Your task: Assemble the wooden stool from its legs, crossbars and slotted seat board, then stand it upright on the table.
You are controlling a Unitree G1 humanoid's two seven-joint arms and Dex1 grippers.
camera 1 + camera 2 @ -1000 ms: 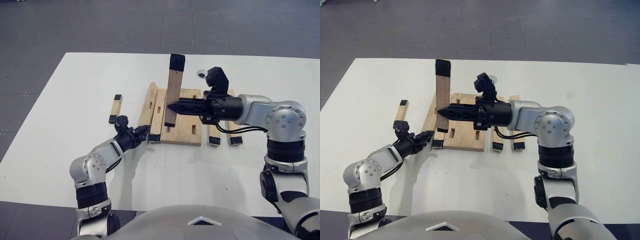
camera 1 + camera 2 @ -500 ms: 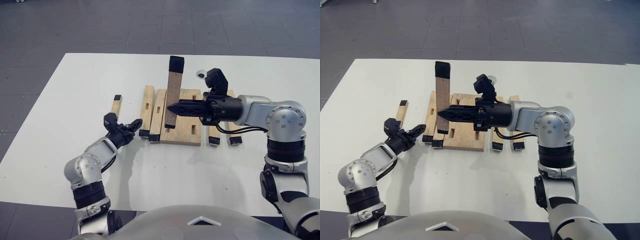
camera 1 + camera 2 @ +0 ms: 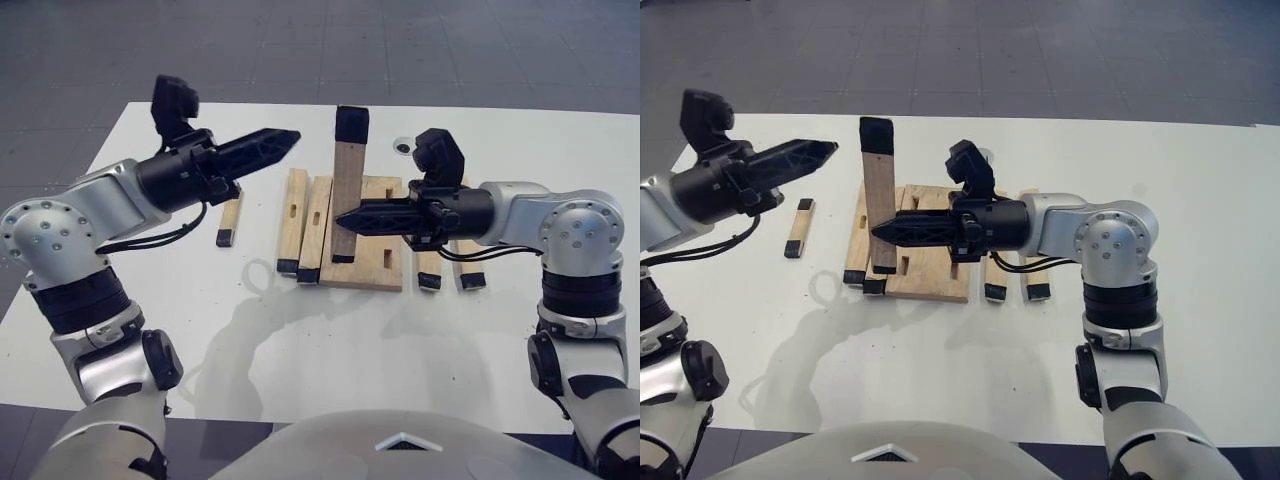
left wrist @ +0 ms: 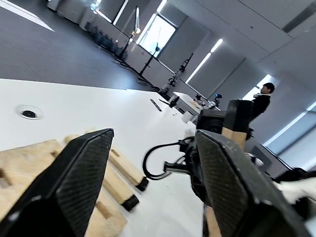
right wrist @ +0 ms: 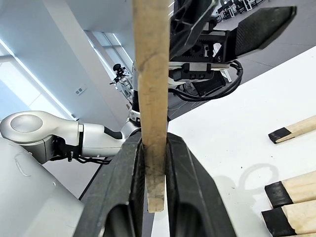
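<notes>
Wooden leg (image 3: 347, 185) is held upright above the slotted seat board (image 3: 375, 268), right tool (image 3: 342, 217) clamping it, left tool (image 3: 288, 137) hovering, fingers apart; next, seemingly, pressing it into its slot.

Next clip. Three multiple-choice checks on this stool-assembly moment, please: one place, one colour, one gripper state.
1. Where does the short wooden crossbar with black ends lie?
A. on the slotted wooden seat board
B. on the white table, left of that board, apart from it
C. in a gripper

2. What colour is the cap atop the upright wooden leg?
A. red
B. white
C. black

3. How is the left gripper?
A. open and empty, above the table
B. shut on the crossbar
C. shut on the leg

Key: B, bare table surrounds it; C, the cap is black; A, the left wrist view shows its fingers apart with nothing between.
</notes>
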